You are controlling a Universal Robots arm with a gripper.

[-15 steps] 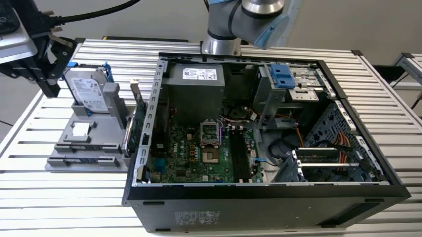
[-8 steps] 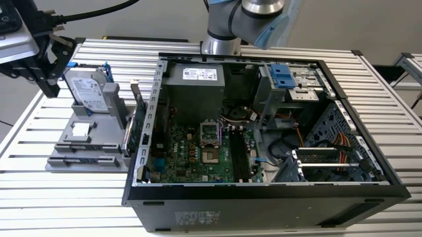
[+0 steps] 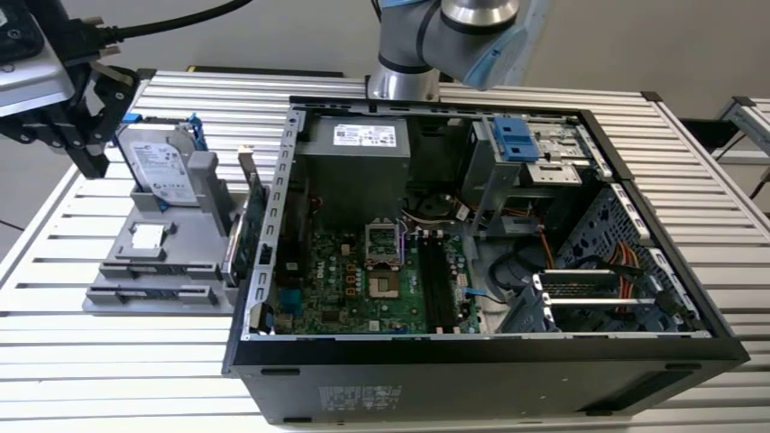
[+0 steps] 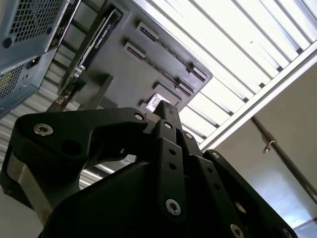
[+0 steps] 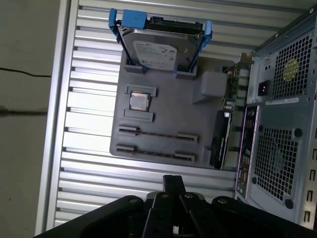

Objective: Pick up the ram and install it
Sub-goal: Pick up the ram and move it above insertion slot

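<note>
Two fingers pressed together on nothing: so stands my end effector (image 3: 92,164), at ten o'clock in the exterior view. At its five o'clock lies the grey tray (image 3: 180,257) with the hard drive (image 3: 162,162). Farther toward four o'clock, the ram (image 3: 431,281) slots seem empty in the motherboard (image 3: 349,280), though I cannot be sure.

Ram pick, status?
Black gripper fingers shut, nothing seen held, up beside silver hard drive with blue rails. Ram unconfirmed: thin dark strip in grey plastic holder slot, untouched. Nothing seen in the way.
</note>
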